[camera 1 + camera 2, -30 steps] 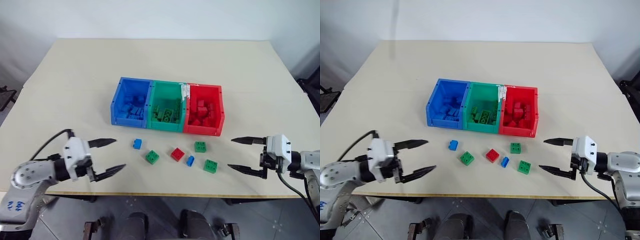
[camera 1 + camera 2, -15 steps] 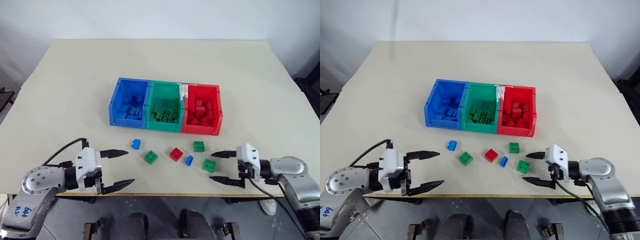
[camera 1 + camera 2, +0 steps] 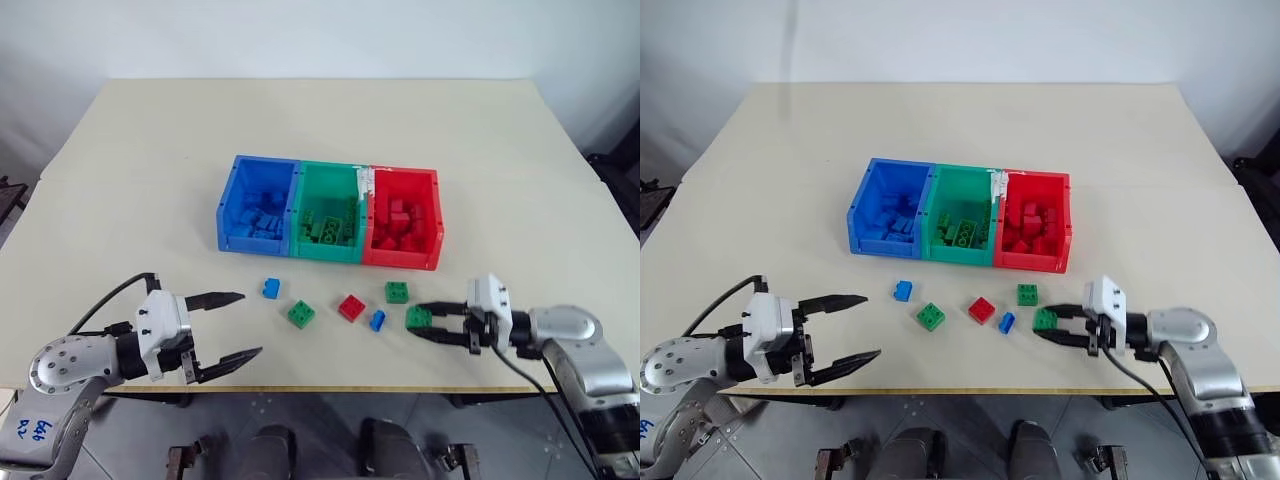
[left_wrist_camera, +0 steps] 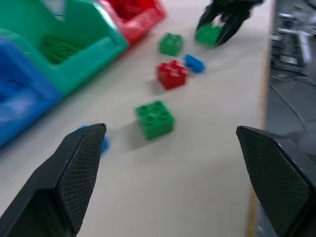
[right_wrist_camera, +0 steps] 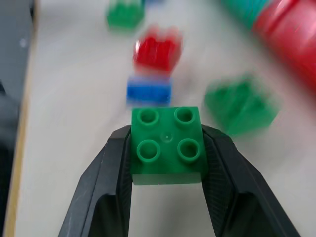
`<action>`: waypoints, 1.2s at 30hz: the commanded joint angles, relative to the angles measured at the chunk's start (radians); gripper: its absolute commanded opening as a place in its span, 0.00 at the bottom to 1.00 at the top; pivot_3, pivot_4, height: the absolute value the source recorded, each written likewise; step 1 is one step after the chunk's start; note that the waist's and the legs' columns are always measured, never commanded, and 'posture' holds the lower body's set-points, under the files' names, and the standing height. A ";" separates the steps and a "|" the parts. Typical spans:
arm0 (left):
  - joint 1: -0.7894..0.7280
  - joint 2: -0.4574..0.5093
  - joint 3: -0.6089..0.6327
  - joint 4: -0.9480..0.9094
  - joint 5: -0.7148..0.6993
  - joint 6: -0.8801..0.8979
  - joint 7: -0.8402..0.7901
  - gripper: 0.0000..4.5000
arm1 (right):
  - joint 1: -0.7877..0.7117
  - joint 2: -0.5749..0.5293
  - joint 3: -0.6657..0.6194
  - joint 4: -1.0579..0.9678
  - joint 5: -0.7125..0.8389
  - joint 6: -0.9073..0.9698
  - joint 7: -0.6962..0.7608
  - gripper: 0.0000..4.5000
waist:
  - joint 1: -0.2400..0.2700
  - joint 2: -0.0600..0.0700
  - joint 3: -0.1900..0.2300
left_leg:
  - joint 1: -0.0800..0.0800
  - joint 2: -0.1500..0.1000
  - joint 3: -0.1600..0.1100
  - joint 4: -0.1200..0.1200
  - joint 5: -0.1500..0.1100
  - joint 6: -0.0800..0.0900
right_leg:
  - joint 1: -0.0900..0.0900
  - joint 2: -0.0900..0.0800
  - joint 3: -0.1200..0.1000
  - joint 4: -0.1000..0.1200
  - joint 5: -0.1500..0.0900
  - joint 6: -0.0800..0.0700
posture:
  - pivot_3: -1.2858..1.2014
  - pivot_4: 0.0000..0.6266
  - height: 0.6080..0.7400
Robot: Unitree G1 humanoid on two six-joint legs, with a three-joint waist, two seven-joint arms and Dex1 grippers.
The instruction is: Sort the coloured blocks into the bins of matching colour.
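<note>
Green block [image 5: 167,144] clamped in right claw [image 3: 428,322] — arm reaching level, leftward.

loose blocks [image 5: 157,48] beyond the gripped one are blurred.

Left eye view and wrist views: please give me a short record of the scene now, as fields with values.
bins: blue bin, green bin, red bin, joined in a row, each holding blocks of its colour
loose blocks on table: two blue, two green, one red
right end effector: shut on green block
left end effector: open, holding nothing
surface: beige table
</note>
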 commanded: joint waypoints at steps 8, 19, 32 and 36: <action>0.170 -0.048 0.206 -0.011 -0.038 -0.015 0.059 1.00 | -0.508 0.325 0.111 0.236 -0.139 0.065 -0.304 0.33 | 0.003 0.000 0.000 | -0.002 0.000 -0.002 0.000 0.000 -0.002 | -0.003 0.001 0.000 0.003 0.000 -0.002 | 0.52 0.24 1.00; 0.129 -0.041 0.160 -0.048 -0.046 0.009 0.087 1.00 | -0.564 0.353 0.079 0.376 -0.216 -0.076 -0.324 0.91 | -0.004 0.000 0.000 | -0.006 -0.002 0.000 0.000 -0.001 0.000 | -0.008 0.000 0.001 0.005 0.000 -0.002 | 0.52 0.24 1.00; -0.091 0.000 -0.058 0.026 -0.010 0.026 0.008 1.00 | 0.017 -0.056 -0.157 0.108 -0.050 -0.163 0.046 0.99 | 0.002 0.000 0.000 | -0.003 -0.001 0.004 0.000 -0.002 0.001 | -0.006 -0.001 0.002 0.003 0.000 -0.002 | 0.52 0.24 1.00; -0.154 -0.006 -0.117 0.047 -0.033 0.066 -0.016 1.00 | 0.061 -0.121 -0.150 0.189 -0.082 -0.195 0.093 0.99 | -0.003 0.000 0.000 | 0.000 0.000 0.009 0.000 -0.001 0.001 | -0.006 0.000 0.005 0.005 0.000 -0.002 | 0.52 0.24 1.00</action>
